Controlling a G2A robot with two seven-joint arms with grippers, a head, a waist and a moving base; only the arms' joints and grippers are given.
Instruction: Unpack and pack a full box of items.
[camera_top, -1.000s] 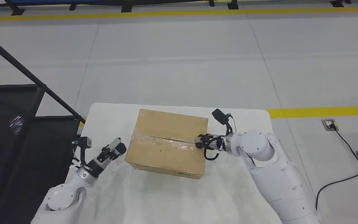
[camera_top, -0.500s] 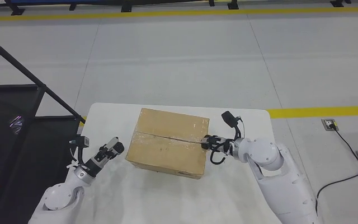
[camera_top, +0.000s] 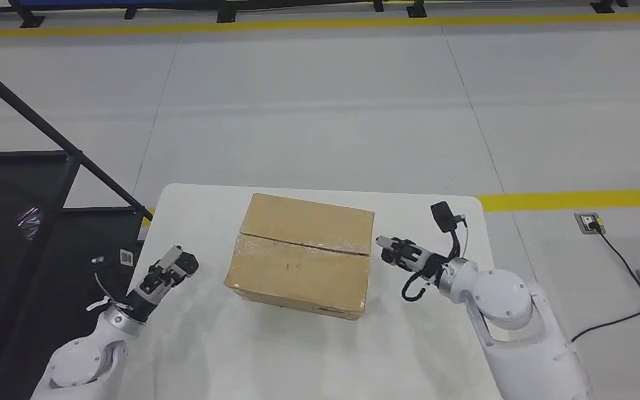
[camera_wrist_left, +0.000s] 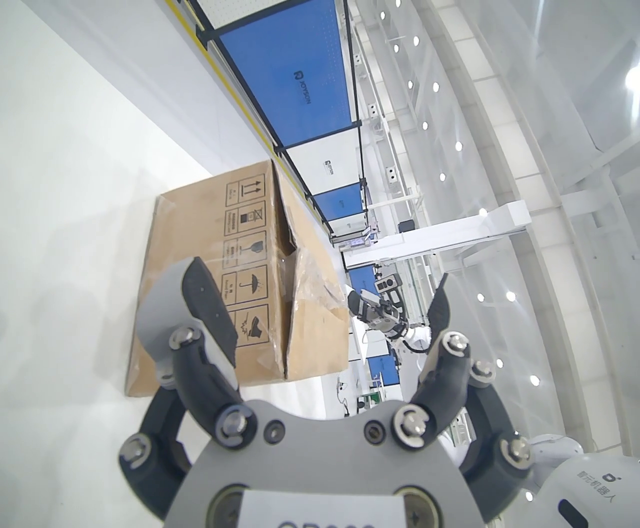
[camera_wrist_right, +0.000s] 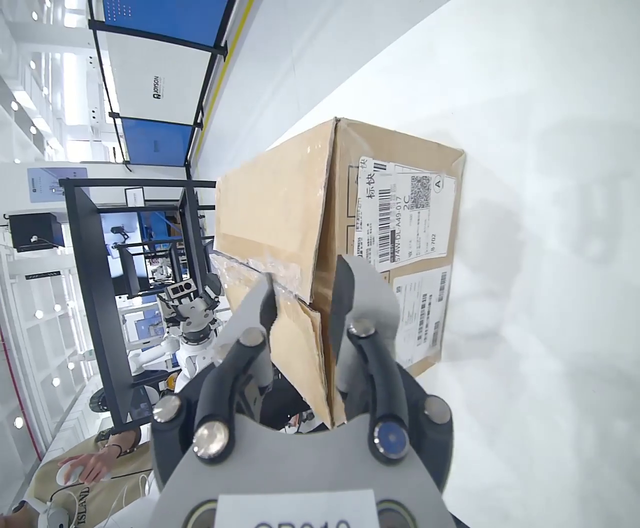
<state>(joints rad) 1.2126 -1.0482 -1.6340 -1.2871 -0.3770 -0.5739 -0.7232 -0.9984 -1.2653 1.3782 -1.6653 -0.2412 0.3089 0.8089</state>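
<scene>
My left gripper (camera_top: 176, 262) hangs open, well apart from the closed brown cardboard box (camera_top: 300, 265) in the middle of the table. My right gripper (camera_top: 385, 245), fingers slightly parted and empty, sits just beside the box's other end. Crumpled clear tape (camera_wrist_right: 255, 267) clings to the top seam, so I judge a flap may resist and drag the box across the smooth white table (camera_top: 300, 350). Beyond lies pale grey floor (camera_top: 300, 100) with a yellow line (camera_top: 560, 200).

arms (camera_top: 500, 300): white, rounded shells
cable (camera_top: 408, 290): black loop, right wrist
left gripper (camera_wrist_left: 318, 275): grey plate, black links, silver screws, black pads (camera_wrist_left: 207, 300)
right gripper (camera_wrist_right: 305, 272): same, one blue screw (camera_wrist_right: 389, 436), white sticker (camera_wrist_right: 297, 510)
</scene>
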